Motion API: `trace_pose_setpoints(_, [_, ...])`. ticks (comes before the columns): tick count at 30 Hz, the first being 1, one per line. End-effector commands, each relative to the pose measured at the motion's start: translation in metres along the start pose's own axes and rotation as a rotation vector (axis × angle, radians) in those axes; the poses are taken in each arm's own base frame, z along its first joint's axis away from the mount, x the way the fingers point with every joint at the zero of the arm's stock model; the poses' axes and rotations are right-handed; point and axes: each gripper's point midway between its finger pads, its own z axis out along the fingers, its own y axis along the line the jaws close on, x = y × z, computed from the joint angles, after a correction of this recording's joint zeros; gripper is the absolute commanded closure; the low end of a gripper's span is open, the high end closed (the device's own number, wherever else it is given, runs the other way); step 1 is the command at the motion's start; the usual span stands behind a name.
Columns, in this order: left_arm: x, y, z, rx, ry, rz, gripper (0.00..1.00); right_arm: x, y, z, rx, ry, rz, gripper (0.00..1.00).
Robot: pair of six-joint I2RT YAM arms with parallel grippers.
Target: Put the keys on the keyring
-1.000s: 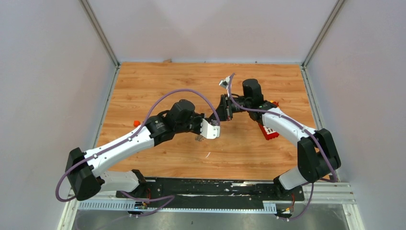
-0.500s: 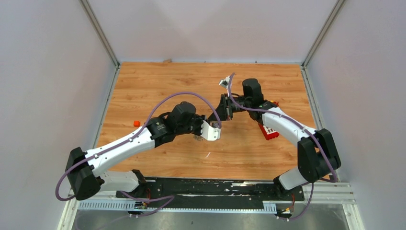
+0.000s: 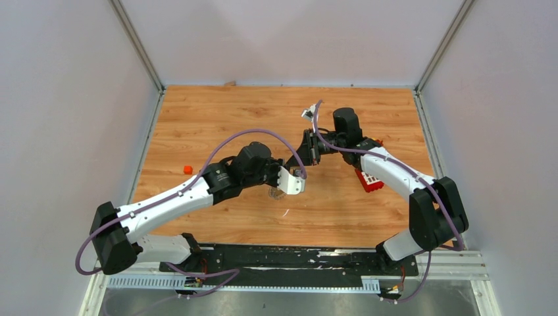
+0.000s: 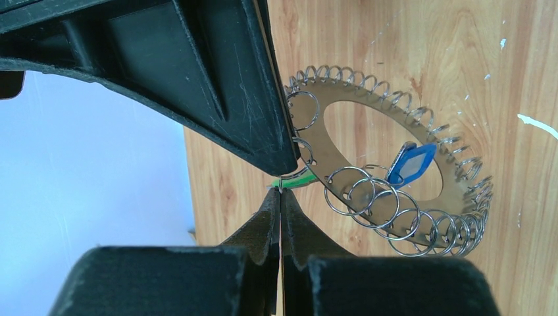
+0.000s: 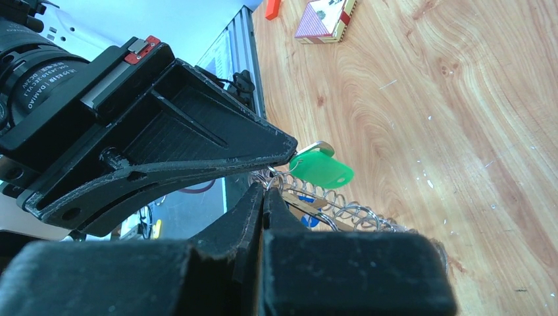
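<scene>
Left claw (image 4: 281, 197): jaws fully closed, tips pinching the small green plastic-headed key (image 5: 321, 170) by its wire loop. One marking is legible, "DAMIAO", printed on the black motor housing (image 5: 39, 85) behind this claw; other print on it is too small to read.

Left arm (image 3: 171, 197): extends from the near-left base diagonally to the centre of the wooden surface (image 3: 197, 118), wrist raised. One small orange piece (image 3: 187, 169) lies on the surface beside its forearm.

Large silver metal keyring (image 4: 388, 141): one flat disc with a central hole and many small wire rings round its rim. It is held tilted in the air between the two claws, above the middle of the surface. One small blue plastic-headed key (image 4: 411, 164) hangs on it, across the hole. Coloured keys: two.

Right claw (image 5: 264, 191): jaws closed, tips at the rim of the keyring, apparently gripping one small ring. It meets the left claw tip to tip.

Right arm (image 3: 395, 171): rises from the near-right base and folds back leftward to the centre. One red block (image 3: 370, 181) lies partly beneath it. One small patterned cardboard box lies on the surface, visible only in the right wrist view.
</scene>
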Motion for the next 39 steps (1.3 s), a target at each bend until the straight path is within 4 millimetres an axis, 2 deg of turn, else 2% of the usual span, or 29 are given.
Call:
trace_pose_setpoints(1, [-0.009, 0.011, -0.004, -0.041, -0.019, 0.015, 1.00, -0.020, 0.010, 0.001, -0.019, -0.030, -0.082, 1.00])
trace_pose_setpoints(17, [-0.012, -0.001, 0.000, 0.002, -0.022, 0.051, 1.00, -0.021, 0.008, 0.001, -0.013, -0.031, -0.075, 1.00])
trace_pose_setpoints(25, [-0.011, 0.007, -0.003, -0.035, -0.002, 0.057, 1.00, -0.016, 0.003, 0.002, 0.005, -0.009, -0.079, 1.00])
trace_pose_setpoints(31, [-0.014, 0.001, -0.010, 0.022, -0.011, 0.047, 1.00, -0.011, 0.001, 0.000, 0.000, 0.033, -0.201, 1.00])
trace_pose_setpoints(39, [-0.021, -0.006, -0.019, 0.152, -0.083, -0.131, 1.00, -0.003, 0.013, -0.002, -0.088, 0.072, -0.331, 1.00])
